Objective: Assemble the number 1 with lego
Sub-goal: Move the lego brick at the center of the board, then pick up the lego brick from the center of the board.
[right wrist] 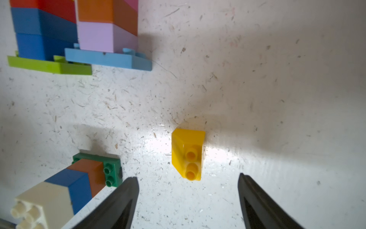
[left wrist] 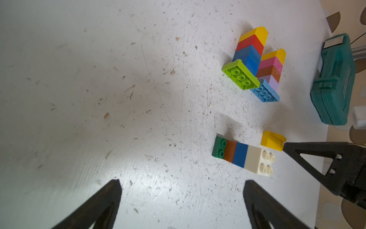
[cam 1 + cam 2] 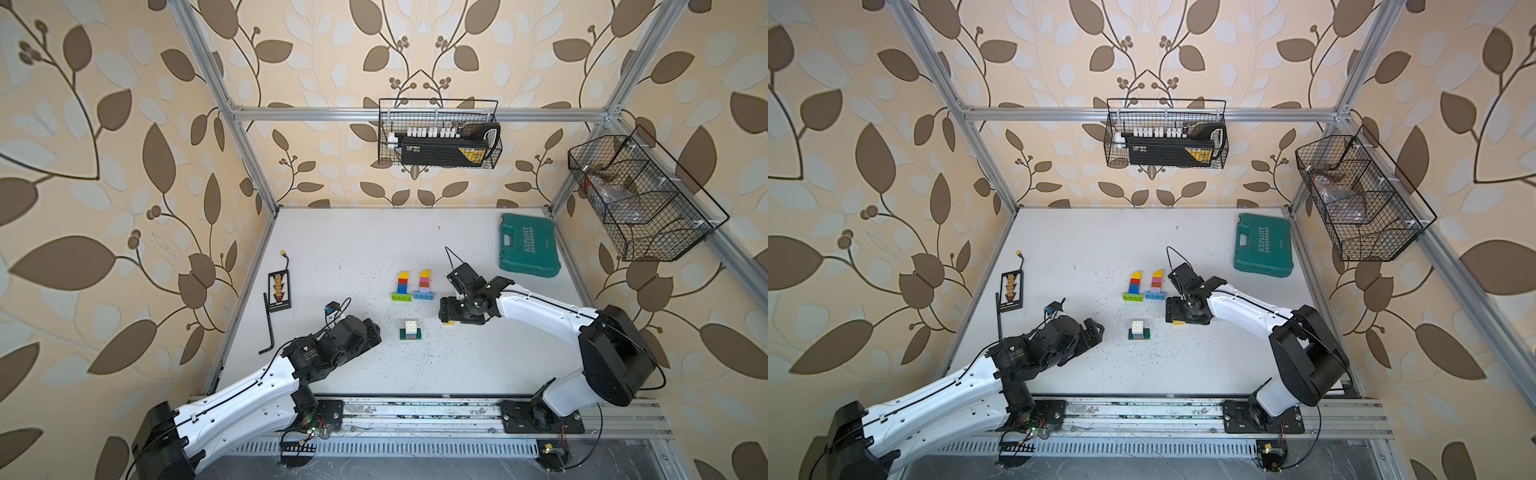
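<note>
Leaf-patterned walls (image 3: 104,166) enclose a scuffed white table (image 3: 353,249) — lego stacks (image 3: 402,284) mid-surface.

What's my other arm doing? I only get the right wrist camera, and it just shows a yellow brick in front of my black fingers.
Observer: Your left gripper is open and empty, pointing toward the short stack.
Operator: What's on the far ends of the two long stacks? My picture chops them off.
Observer: The lime-based stack and the blue-based stack both end in yellow sloped bricks.
Operator: Is anything big nearby?
Observer: A teal tool case lies closed near the far right corner of the table.
</note>
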`<state>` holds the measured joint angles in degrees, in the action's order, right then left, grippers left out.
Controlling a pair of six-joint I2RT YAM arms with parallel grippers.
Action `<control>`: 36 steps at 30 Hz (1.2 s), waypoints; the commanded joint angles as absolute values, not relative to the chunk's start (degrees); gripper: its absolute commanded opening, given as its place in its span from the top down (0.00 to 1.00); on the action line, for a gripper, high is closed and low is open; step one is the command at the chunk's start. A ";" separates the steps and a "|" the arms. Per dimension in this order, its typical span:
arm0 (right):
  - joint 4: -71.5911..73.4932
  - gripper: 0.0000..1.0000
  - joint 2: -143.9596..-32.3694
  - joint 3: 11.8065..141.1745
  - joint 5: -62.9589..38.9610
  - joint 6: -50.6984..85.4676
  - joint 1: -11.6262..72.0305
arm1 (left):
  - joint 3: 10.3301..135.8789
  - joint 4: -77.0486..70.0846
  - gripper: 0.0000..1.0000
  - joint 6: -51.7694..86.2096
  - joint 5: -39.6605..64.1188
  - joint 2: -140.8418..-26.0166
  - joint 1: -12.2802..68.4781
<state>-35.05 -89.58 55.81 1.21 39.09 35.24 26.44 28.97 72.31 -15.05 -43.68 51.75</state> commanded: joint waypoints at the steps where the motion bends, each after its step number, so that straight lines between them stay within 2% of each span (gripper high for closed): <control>1: -40.79 0.18 -91.94 58.89 4.81 41.42 35.29 | 25.54 28.17 0.01 71.65 -16.15 -41.76 51.71; 11: -41.02 0.28 -99.20 63.39 3.98 43.62 36.81 | 22.06 26.37 0.01 71.98 -17.73 -35.47 51.66; 22: -42.07 0.44 -103.09 64.95 8.29 45.92 37.44 | 22.64 26.26 0.01 71.10 -17.47 -36.39 51.70; 26: -42.01 0.46 -102.93 64.44 9.79 47.00 37.71 | 22.58 26.03 0.01 70.86 -17.40 -36.23 51.70; 30: -41.97 0.55 -103.05 64.07 10.02 47.46 37.77 | 22.32 25.95 0.01 70.84 -17.36 -35.78 51.68; 36: -43.60 0.76 -102.04 64.84 9.49 47.94 38.03 | 22.06 26.06 0.01 71.02 -17.49 -35.15 51.65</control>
